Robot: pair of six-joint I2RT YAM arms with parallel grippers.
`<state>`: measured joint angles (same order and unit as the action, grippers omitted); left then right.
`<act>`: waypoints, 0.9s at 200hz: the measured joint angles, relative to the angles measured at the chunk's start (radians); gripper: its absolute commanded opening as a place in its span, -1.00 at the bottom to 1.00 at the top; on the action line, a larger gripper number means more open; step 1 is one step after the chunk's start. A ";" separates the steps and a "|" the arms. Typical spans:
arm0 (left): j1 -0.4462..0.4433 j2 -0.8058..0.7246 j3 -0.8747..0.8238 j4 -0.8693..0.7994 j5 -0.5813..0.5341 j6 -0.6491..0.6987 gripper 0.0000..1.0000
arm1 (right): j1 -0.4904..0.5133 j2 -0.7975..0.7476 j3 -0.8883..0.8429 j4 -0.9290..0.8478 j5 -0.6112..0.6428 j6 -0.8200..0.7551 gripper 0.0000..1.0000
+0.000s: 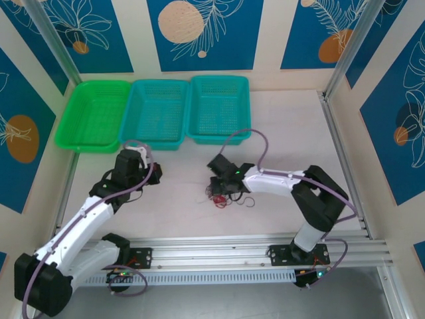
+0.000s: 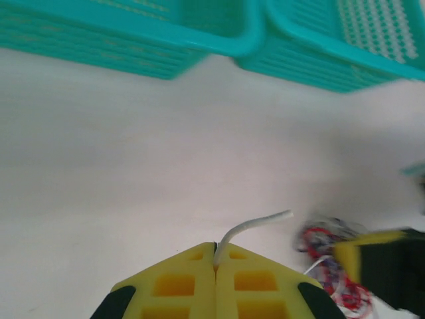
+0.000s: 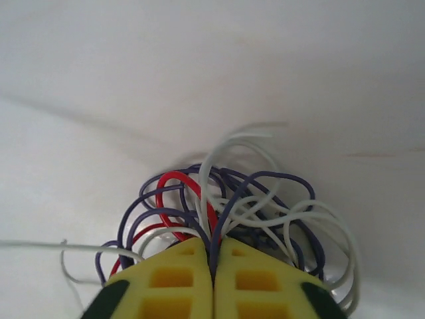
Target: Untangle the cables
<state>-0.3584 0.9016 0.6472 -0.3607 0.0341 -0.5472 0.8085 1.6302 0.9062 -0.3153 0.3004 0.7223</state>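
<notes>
three baskets (image 1: 157, 82) abreast, cables (image 1: 220, 198) tangled on table (image 1: 172, 207)

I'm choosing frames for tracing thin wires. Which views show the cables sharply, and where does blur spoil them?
Right wrist: the cables are crisp, with red, dark and white strands separable and only the farthest white loop soft. Left wrist: blur smears them at lower right, and the teal baskets are soft too. Top external: even light, but the strands are too small to separate.

Cables (image 3: 229, 199) red, dark blue, white; green basket (image 1: 93, 113); teal baskets (image 1: 156, 113); right end effector (image 3: 214, 247) yellow.
</notes>
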 measured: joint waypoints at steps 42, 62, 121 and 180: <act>0.046 0.013 -0.142 0.060 0.028 -0.023 -1.00 | -0.183 -0.123 -0.092 0.017 -0.048 -0.048 -1.00; -0.010 0.082 -0.178 0.111 0.082 0.005 -0.40 | -0.174 -0.121 -0.073 0.015 -0.103 -0.105 -1.00; -0.161 -0.048 -0.175 0.236 0.081 0.237 0.36 | -0.176 -0.127 0.027 -0.015 -0.163 -0.280 -1.00; -0.302 0.118 -0.027 0.354 0.147 0.613 0.47 | -0.156 -0.172 0.044 -0.065 -0.206 -0.426 -1.00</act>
<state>-0.6601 1.0195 0.6197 -0.0063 0.1810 0.0662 0.6521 1.4582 0.9501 -0.3805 0.0948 0.2958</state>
